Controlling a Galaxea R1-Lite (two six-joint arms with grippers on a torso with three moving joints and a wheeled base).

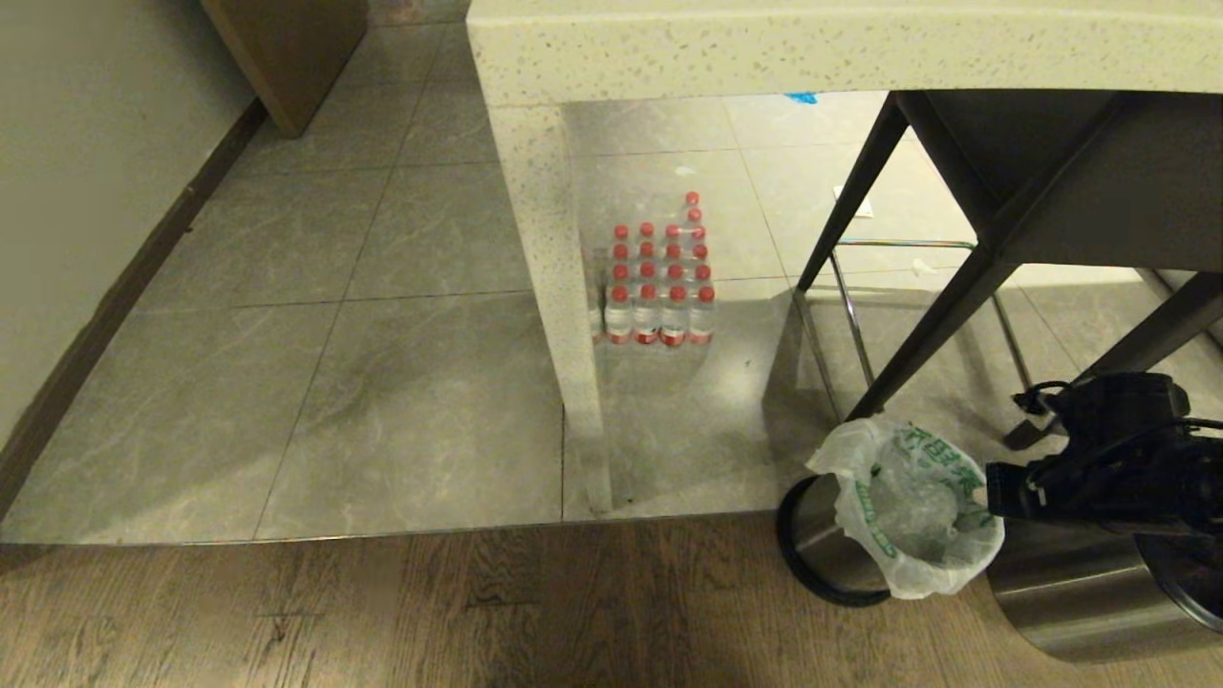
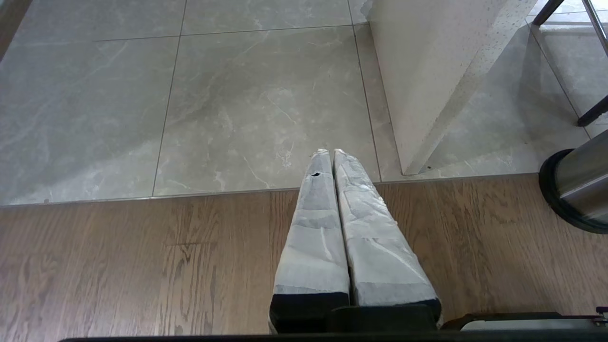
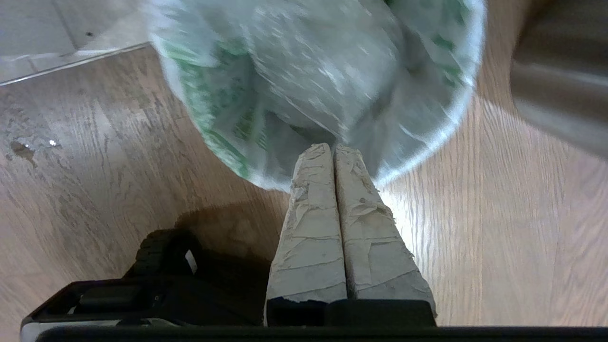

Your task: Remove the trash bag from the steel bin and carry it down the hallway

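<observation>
The trash bag point(image 1: 908, 506), thin translucent white plastic with green lettering, lines the steel bin point(image 1: 812, 521), which stands on the wood floor at the lower right with a thick black ring. My right arm point(image 1: 1099, 478) reaches toward the bag from the right. In the right wrist view my right gripper point(image 3: 332, 147) is shut, its tips over the near rim of the bag point(image 3: 332, 71), and no film shows between the fingers. My left gripper point(image 2: 327, 152) is shut and holds nothing, hanging over the seam between wood and tile, left of the bin point(image 2: 582, 183).
A larger steel cylinder point(image 1: 1070, 592) stands right beside the bin. A dark-legged stool point(image 1: 917, 334) rises just behind it. A stone counter leg point(image 1: 554, 287) and a pack of red-capped bottles point(image 1: 659, 287) lie farther back. Open tile floor point(image 1: 363, 382) stretches to the left along a wall.
</observation>
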